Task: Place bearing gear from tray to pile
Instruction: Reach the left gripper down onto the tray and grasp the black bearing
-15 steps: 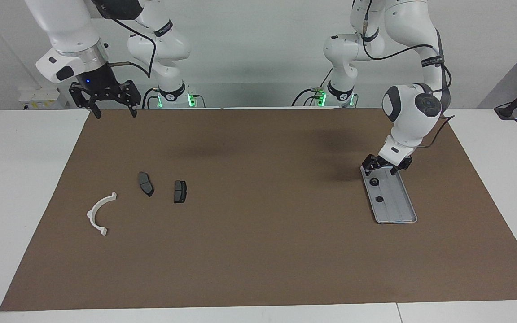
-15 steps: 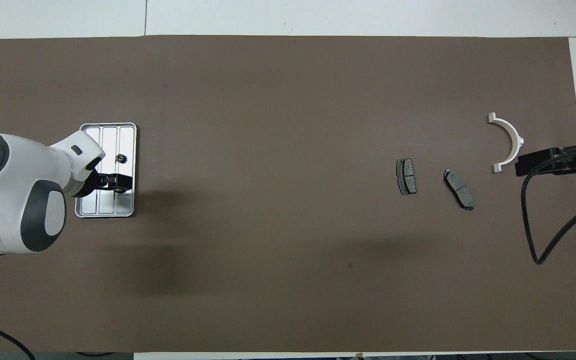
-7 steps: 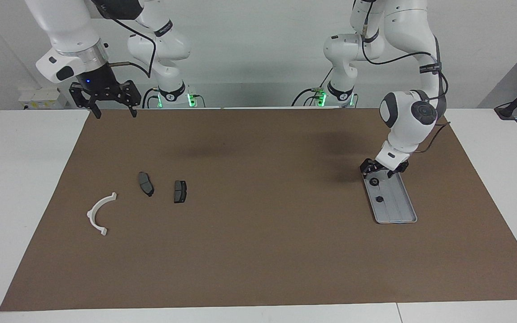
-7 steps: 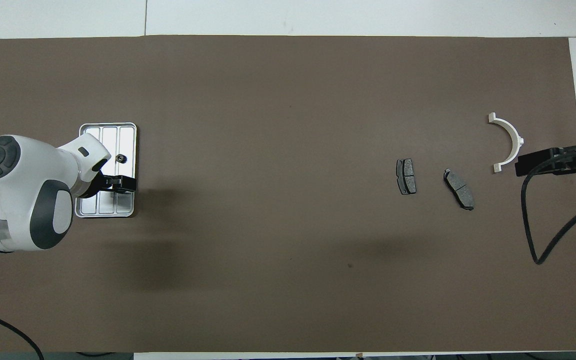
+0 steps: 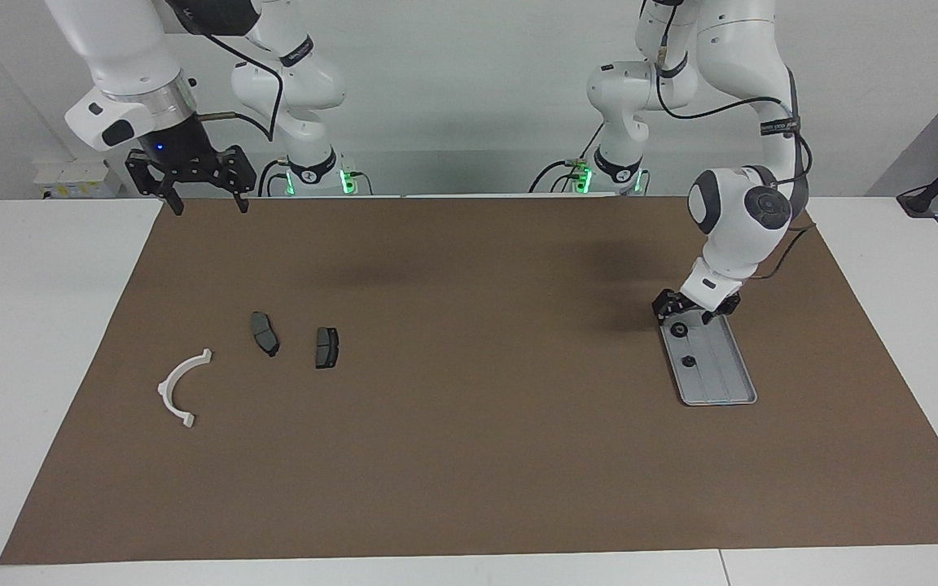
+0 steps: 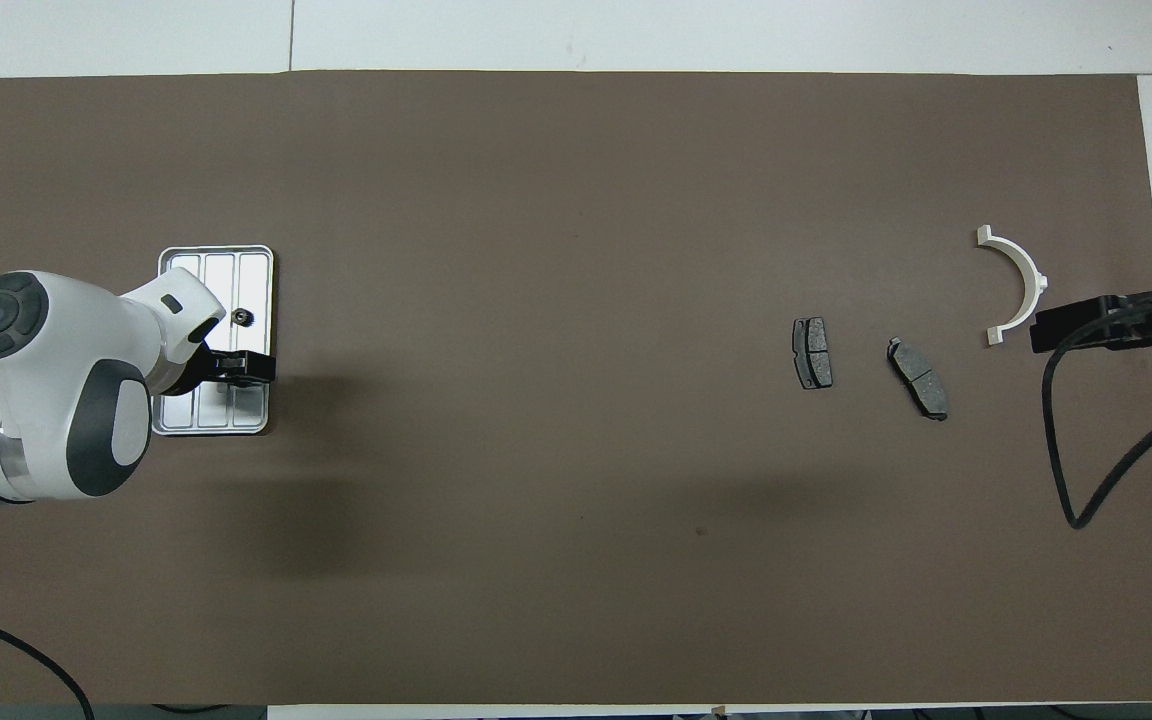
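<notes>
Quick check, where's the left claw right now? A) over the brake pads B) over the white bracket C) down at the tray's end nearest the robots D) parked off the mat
C: the left claw sits low at the end of the tray nearest the robots, close to a small dark gear; the brake pads and white bracket lie toward the right arm's end.

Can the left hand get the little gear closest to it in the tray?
Probably yes. The left hand is open, low over the tray's near end, with the gear just below it and nothing lying between them.
</notes>
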